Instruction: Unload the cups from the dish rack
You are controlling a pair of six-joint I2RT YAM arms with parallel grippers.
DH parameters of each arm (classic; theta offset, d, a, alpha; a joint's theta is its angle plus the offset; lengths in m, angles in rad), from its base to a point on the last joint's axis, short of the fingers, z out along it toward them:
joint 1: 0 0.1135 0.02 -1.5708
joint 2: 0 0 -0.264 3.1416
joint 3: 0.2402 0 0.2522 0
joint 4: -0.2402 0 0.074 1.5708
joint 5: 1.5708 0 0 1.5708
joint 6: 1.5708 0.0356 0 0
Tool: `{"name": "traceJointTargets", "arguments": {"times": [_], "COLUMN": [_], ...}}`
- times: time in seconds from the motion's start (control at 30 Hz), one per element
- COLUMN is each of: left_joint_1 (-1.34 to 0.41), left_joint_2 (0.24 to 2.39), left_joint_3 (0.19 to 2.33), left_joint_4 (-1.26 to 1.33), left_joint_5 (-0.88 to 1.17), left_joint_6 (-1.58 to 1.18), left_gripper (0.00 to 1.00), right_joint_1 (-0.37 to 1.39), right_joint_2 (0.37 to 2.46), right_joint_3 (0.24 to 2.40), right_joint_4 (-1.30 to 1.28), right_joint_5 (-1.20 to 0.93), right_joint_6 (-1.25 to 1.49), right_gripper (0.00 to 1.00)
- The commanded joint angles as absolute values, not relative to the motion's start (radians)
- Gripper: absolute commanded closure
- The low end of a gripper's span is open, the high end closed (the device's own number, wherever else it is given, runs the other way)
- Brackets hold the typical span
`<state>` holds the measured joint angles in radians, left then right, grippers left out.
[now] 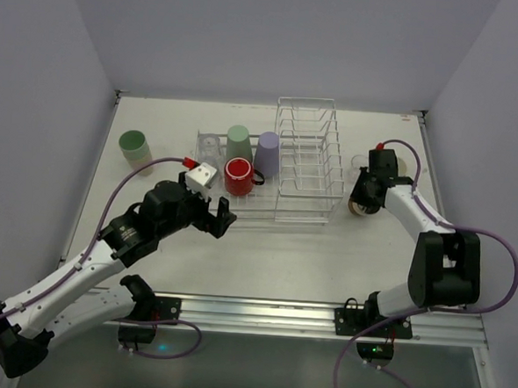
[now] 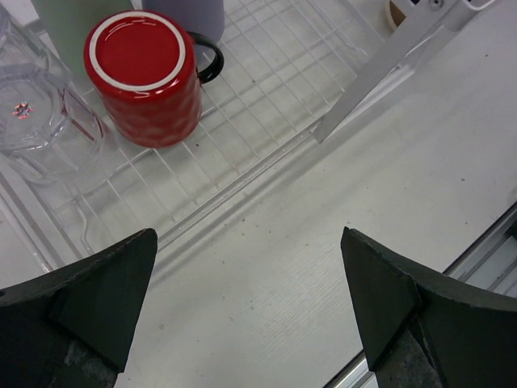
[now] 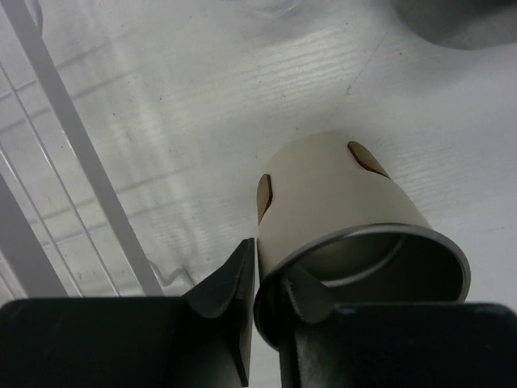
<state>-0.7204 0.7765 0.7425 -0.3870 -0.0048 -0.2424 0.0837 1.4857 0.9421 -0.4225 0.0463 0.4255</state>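
The white counter (image 1: pixel 325 268) carries everything. At its middle stands the dish rack (image 1: pixel 330 154), the low basket section on the left joined to the taller section of upright dividers on the right.

The left arm (image 1: pixel 143 226) reaches in to the near edge of the basket. The left jaws are spread wide and hold nothing, hanging over bare counter just short of the rack wire. The right arm (image 1: pixel 444 267) reaches to the right of the rack, close beside the dividers.

Four cups sit in the basket section. The lavender tumbler (image 1: pixel 268 151) is next to the dividers, the pale green tumbler (image 1: pixel 238 140) beside it and the clear glass (image 1: pixel 210 145) furthest left. The red mug (image 2: pixel 141 77) stands mouth down in front of them, with a black handle at its side. Another pale green tumbler (image 1: pixel 135 148) is out on the counter, well left of the rack.

The small tan cup (image 3: pixel 339 202) is outside the rack on the right. The right jaws pinch its rim, one finger inside and one outside. It seems to rest on the counter, though its base is hidden.
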Motion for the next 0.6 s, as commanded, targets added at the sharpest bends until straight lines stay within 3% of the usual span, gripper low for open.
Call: {"name": "traceJointTargets", "arguments": {"times": [0.0, 0.1, 0.27, 0.43, 0.47, 0.57], "left_joint_1": [-0.718, -0.718, -0.718, -0.718, -0.718, -0.718], "left_joint_2": [0.811, 0.847, 0.887, 0.974, 0.989, 1.075], "left_joint_3": [0.790, 0.811, 0.836, 0.862, 0.861, 0.873], "left_joint_4": [-0.410, -0.422, -0.420, -0.370, -0.323, -0.253], "left_joint_5": [-0.043, -0.052, -0.107, -0.216, -0.230, -0.244], "left_joint_6": [-0.239, -0.265, -0.327, -0.345, -0.345, -0.331], "left_gripper": [0.00, 0.00, 0.00, 0.00, 0.00, 0.00], "right_joint_1": [0.081, 0.081, 0.081, 0.084, 0.083, 0.084], "right_joint_2": [1.486, 1.474, 1.427, 1.235, 1.203, 1.062], "right_joint_3": [0.946, 0.940, 0.933, 0.879, 0.868, 0.824], "right_joint_4": [-0.364, -0.347, -0.341, -0.301, -0.287, -0.255], "right_joint_5": [0.072, 0.060, 0.035, -0.054, -0.067, -0.118], "right_joint_6": [0.436, 0.440, 0.442, 0.468, 0.471, 0.483], "right_gripper": [0.80, 0.66, 0.64, 0.59, 0.51, 0.43]}}
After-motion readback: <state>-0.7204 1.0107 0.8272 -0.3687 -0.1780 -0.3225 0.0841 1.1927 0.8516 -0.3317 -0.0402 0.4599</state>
